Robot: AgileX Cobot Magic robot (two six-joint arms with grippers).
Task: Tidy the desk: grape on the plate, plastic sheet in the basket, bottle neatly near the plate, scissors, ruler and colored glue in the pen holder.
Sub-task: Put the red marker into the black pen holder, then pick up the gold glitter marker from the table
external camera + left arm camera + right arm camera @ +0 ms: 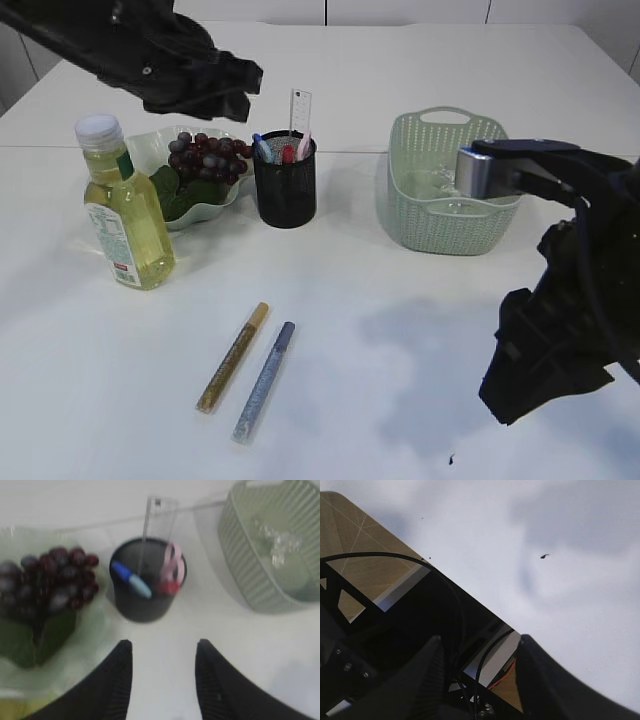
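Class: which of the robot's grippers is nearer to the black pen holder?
Left. The left gripper hovers above and just left of the pen holder; the right gripper is far off, near the table's front right edge.

L arm (150, 55) raised, R arm (560, 330) low, both w/ jaws apart, empty.

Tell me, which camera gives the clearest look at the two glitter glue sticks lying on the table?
The exterior view. The gold glue stick and the silver-blue glue stick lie side by side there, whole and unblocked. The left wrist view looks at the pen holder instead; the right wrist view catches only the table's edge.
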